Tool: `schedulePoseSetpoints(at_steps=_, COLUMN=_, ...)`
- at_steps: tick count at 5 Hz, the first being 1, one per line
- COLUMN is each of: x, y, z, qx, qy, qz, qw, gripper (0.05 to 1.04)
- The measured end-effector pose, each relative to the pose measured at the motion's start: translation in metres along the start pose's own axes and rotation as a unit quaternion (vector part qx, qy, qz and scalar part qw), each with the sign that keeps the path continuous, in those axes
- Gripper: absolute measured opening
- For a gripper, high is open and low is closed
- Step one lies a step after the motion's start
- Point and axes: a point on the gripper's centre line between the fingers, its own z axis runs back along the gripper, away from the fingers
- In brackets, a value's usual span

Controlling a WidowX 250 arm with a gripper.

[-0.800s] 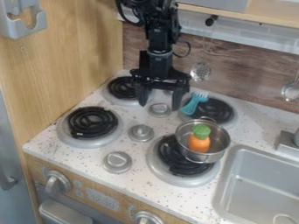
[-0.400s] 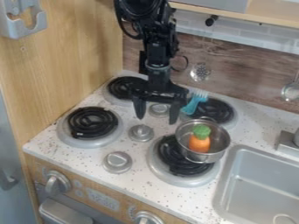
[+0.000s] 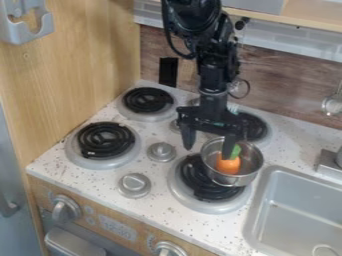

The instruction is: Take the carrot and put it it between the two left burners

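Front left burner: black coil (image 3: 105,140) in a grey ring, nearest the wooden side panel (image 3: 73,65).
Gap on the speckled counter (image 3: 120,115): the goal, between that coil and the rear left one (image 3: 147,100); the carrot (image 3: 228,165) has yet to be brought here.
Middle stove knob (image 3: 161,151): beside the goal side of the stove, probably on the route back, so the carry should pass above it.
Front right burner (image 3: 200,181): partly covered by the metal pot (image 3: 234,179).
Black gripper (image 3: 209,149): fingers apart, nothing clamped; it has shifted rightward from over the middle of the stove, and one finger now overlaps the carrot's green top in view. Contact there I can't tell. The approach seems nearly lined up, but a little more rightward travel looks needed to straddle the carrot.
Carrot: green end up inside the pot, where it was before the arm shifted; grasp and transfer remain.
Pot: its rim leaves little room, so a low finger could catch it and drag it.
Sink (image 3: 294,212): right of the pot, outside the task.
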Motion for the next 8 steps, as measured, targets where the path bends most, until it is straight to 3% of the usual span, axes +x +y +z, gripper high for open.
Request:
schedulePoseSetpoints(at_steps=1, x=0.011, y=-0.003, z=0.006, qx=0.004, qy=-0.018, qz=0.000, qw=0.9998, gripper=1.001)
schedulePoseSetpoints(at_steps=2, x=0.010, y=-0.012, z=-0.012, qx=0.011, qy=-0.001, qz=-0.008, qw=0.9999, gripper=1.001)
schedulePoseSetpoints(at_steps=4, x=0.017, y=-0.018, z=-0.018, qx=0.008, qy=-0.003, qz=0.000, qw=1.0000, gripper=1.001)
schedulePoseSetpoints(at_steps=5, x=0.018, y=-0.018, z=-0.030, qx=0.016, qy=0.004, qz=0.004, qw=0.9999, gripper=0.945)
schedulePoseSetpoints(at_steps=6, x=0.017, y=-0.018, z=-0.034, qx=0.015, qy=0.008, qz=0.008, qw=0.9998, gripper=0.635)
schedulePoseSetpoints(at_steps=7, x=0.017, y=-0.019, z=-0.035, qx=0.011, qy=0.006, qz=0.012, qw=0.9998, gripper=0.516)
schedulePoseSetpoints(at_steps=8, x=0.011, y=-0.013, z=-0.029, qx=-0.001, qy=0.011, qz=0.018, qw=0.9998, gripper=0.510)
